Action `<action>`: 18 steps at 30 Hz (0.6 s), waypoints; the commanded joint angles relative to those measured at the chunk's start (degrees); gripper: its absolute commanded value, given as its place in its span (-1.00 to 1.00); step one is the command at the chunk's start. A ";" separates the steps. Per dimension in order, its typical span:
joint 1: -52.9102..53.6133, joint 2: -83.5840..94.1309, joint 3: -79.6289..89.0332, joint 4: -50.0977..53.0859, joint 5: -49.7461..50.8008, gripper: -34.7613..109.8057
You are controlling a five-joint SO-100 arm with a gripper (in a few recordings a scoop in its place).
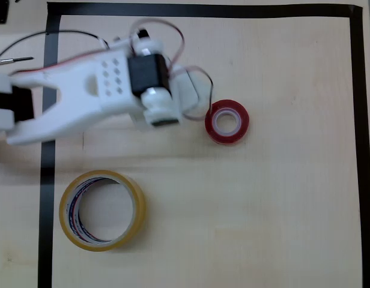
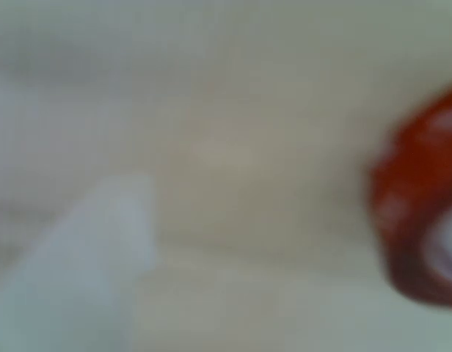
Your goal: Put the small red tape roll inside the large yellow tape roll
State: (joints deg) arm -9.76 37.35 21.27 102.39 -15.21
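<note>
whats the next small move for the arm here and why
Probably ease the gripper a little right in the overhead view and lower it over the small red tape roll: the fingers sit just left of the roll, nothing is held, and the large yellow tape roll lies apart.

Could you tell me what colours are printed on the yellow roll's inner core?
Red and blue lines on white, clearest in the overhead view of the large yellow tape roll.

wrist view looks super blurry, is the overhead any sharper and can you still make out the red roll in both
Overhead view: sharp, evenly lit, soft shadows; the small red tape roll and large yellow tape roll have clear edges. Wrist view: badly out of focus; the red roll is a smeared blob at the right edge, a pale finger a vague wedge at lower left.
</note>
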 commanded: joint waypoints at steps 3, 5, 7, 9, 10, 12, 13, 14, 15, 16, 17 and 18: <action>-2.20 15.73 2.37 1.14 -0.88 -0.07; -1.93 14.68 1.93 1.14 -0.97 -0.07; -0.97 11.16 -0.62 1.14 -1.32 -0.07; 0.53 5.45 -6.24 1.14 -1.32 -0.07; 1.14 2.37 -9.40 1.14 -1.32 -0.07; 1.93 -3.43 -14.85 1.14 -1.32 -0.07; 2.11 -5.98 -17.23 1.14 -1.49 -0.07; 2.37 -8.35 -19.16 1.14 -1.67 -0.07; 2.55 -10.37 -20.92 1.14 -1.76 -0.07; 2.64 -11.78 -22.06 1.14 -1.93 -0.07; 2.81 -12.92 -22.85 1.14 -2.11 -0.07; 2.99 -13.71 -23.38 1.14 -2.20 -0.07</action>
State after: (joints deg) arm -7.03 22.41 5.10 102.92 -15.91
